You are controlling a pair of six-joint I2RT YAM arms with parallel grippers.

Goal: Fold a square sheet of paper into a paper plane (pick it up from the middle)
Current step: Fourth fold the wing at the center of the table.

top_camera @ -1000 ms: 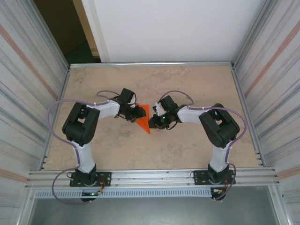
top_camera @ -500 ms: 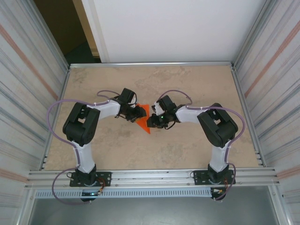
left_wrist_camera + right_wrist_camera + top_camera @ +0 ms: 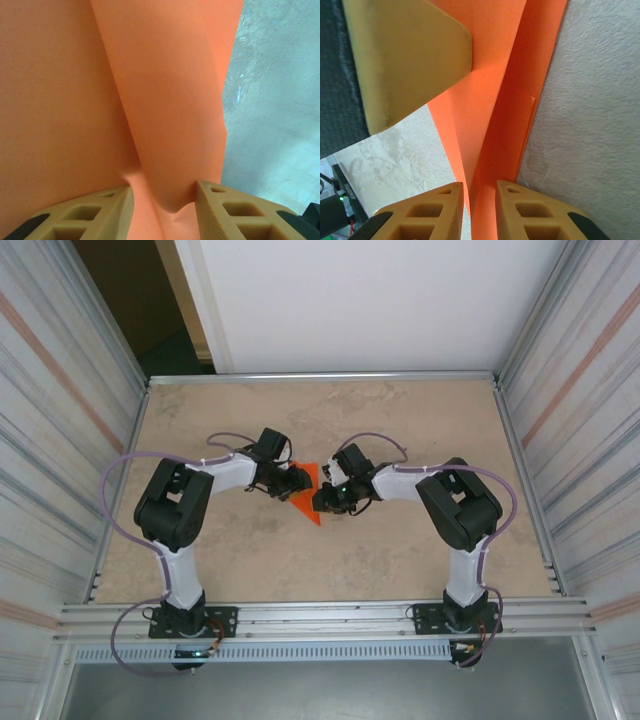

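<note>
Clamping a raised fold of the paper (image 3: 165, 100) in the left gripper (image 3: 163, 197), jaws narrow. Lying creased on the table (image 3: 330, 420) between both grippers. Pinching its thin edge in the right gripper (image 3: 480, 194), jaws nearly closed.

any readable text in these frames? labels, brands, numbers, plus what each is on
None: no words, numbers or signs can be read in any view.
The orange paper is plain and unmarked.
The table and side walls carry no legible marking.
</note>
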